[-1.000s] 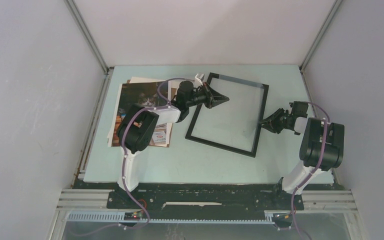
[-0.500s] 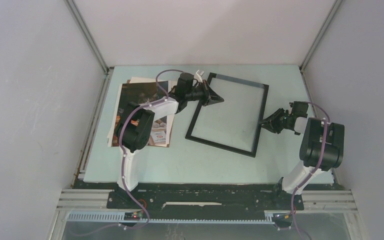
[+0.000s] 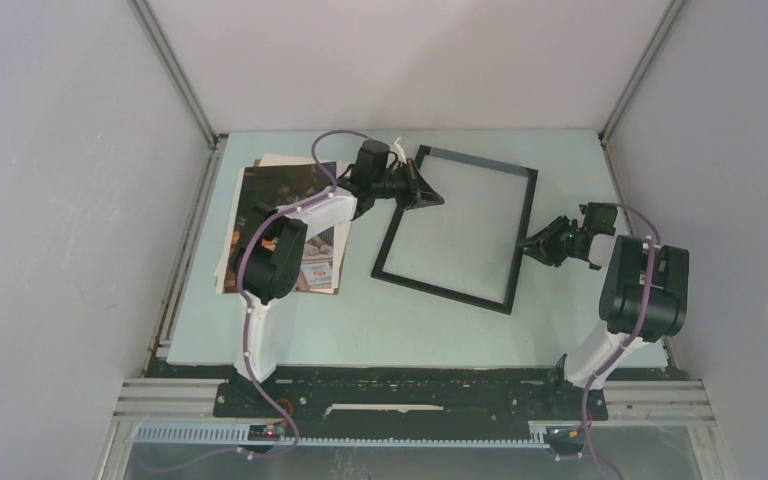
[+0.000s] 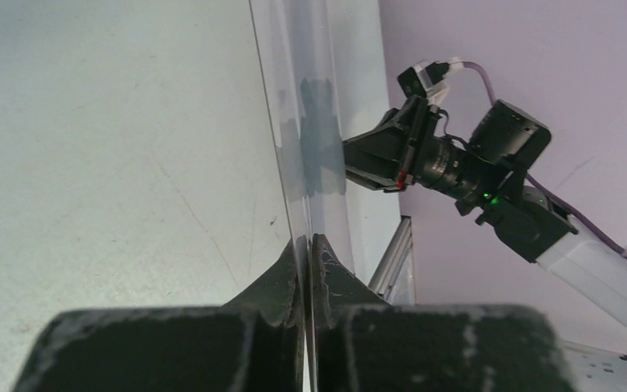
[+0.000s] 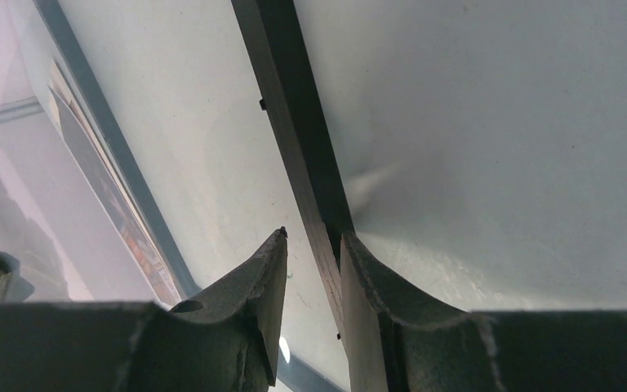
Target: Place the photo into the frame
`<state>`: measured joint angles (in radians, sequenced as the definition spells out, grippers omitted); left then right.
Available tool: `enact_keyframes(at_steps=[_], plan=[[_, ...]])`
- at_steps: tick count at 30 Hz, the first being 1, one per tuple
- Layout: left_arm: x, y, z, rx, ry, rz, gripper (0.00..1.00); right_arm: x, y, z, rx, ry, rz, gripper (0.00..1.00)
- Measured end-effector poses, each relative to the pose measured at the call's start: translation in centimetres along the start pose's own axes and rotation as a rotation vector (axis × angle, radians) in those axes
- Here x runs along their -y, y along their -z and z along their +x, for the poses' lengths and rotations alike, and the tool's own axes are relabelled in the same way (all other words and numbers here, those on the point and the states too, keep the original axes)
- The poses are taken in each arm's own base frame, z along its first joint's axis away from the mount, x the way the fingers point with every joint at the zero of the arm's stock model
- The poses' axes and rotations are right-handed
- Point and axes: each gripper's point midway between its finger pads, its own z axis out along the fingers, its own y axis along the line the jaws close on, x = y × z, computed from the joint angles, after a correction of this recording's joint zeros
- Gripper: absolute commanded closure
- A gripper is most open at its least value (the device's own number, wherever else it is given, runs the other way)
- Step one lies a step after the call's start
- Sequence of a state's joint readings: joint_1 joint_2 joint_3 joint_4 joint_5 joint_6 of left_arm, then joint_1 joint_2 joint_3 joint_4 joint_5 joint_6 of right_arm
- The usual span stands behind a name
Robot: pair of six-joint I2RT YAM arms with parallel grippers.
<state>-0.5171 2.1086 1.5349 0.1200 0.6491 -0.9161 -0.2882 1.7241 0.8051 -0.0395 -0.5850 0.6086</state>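
- Right now the left pincer (image 3: 430,194) sits at the far left part of the frame (image 3: 440,292), its tips just inside the left bar.
- Up close, its fingers (image 4: 282,273) are pinched together on the thin clear edge of the pane (image 4: 294,98), with no gap between them beyond the pane itself.
- Opposite, the right pincer (image 3: 530,243) meets the frame's right bar about midway along.
- Its jaws stand narrow, one on each side of that black bar. One finger (image 5: 367,278) lies against the bar, and a sliver of pale surface shows between the bar and the other finger. I cannot tell whether it truly clamps.
- Meanwhile the frame lies slanted in the middle of the table (image 3: 360,330).
- Beside it, the photo (image 3: 258,192) rests to the left on a white sheet (image 3: 280,158), partly under the left arm and apart from the frame.
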Motion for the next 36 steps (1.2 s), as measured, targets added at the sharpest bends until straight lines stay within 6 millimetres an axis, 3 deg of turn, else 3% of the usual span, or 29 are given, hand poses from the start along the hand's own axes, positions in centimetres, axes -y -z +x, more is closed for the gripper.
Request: enact_keyframes(at_steps=[12, 23, 31, 36], plan=[[-3.6, 0.4, 0.1, 0.01, -0.038, -0.176, 0.96, 0.1, 0.0, 0.0, 0.001, 0.0, 0.002, 0.61], [-2.7, 0.9, -2.1, 0.043, -0.134, -0.244, 0.96, 0.1, 0.0, 0.0, 0.003, 0.0, 0.007, 0.61], [-4.3, 0.3, -1.4, 0.013, -0.128, -0.287, 0.93, 0.1, 0.0, 0.0, 0.003, 0.0, 0.006, 0.61], [-4.8, 0.1, -1.1, 0.011, -0.169, -0.323, 1.0, 0.1, 0.0, 0.0, 0.003, 0.0, 0.006, 0.61]])
